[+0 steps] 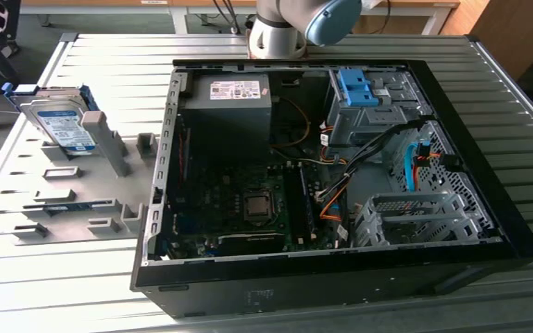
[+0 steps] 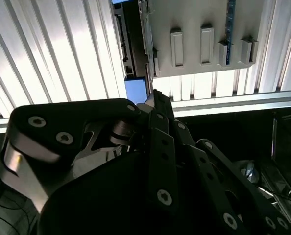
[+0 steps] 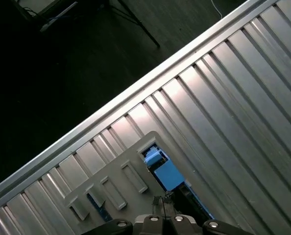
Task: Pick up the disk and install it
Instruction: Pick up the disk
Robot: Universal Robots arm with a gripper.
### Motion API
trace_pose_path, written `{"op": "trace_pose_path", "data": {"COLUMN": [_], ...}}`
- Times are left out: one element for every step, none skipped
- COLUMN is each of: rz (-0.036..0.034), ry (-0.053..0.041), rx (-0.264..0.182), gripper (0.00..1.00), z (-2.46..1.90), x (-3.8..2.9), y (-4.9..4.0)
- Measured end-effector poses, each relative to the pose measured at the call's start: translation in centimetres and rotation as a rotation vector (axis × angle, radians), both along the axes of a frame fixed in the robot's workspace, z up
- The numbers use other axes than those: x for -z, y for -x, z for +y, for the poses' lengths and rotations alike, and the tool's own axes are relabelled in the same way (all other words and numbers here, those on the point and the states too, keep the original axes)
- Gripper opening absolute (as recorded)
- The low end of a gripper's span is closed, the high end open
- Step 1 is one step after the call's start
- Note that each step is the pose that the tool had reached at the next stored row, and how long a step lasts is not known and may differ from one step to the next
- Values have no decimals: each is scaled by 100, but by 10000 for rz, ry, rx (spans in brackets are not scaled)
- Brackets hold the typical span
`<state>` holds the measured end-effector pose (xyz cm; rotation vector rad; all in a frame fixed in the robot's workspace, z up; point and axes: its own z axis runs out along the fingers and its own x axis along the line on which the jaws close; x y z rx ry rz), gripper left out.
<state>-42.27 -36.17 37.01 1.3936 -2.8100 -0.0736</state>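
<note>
I note the disk [image 1: 63, 125], a flat silver-metal hard drive with a white-and-blue label and blue plastic bracket, standing on edge and leaning in the grey slotted rack [image 1: 72, 202] at the exterior view's left of the open black computer case [image 1: 322, 284]; my black gripper [image 2: 156, 100] hangs clear of it, aimed toward its blue edge, and it is closed on nothing.

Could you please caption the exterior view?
Silver hard drive with blue bracket stands in grey slotted rack beside open black computer case.
</note>
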Motion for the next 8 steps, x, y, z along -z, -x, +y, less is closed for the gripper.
{"op": "trace_pose_path", "data": {"rz": [0, 0, 0, 1, 0, 0, 0, 0], "ry": [0, 0, 0, 0, 0, 0, 0, 0], "rx": [-180, -359, -541, -719, -900, -1080, -1260, -1456], "gripper": [11, 11, 11, 11, 11, 11, 11, 11], "z": [0, 0, 0, 0, 0, 0, 0, 0], "x": [2, 4, 7, 9, 11, 13, 15, 17], "y": [0, 0, 0, 0, 0, 0, 0, 0]}}
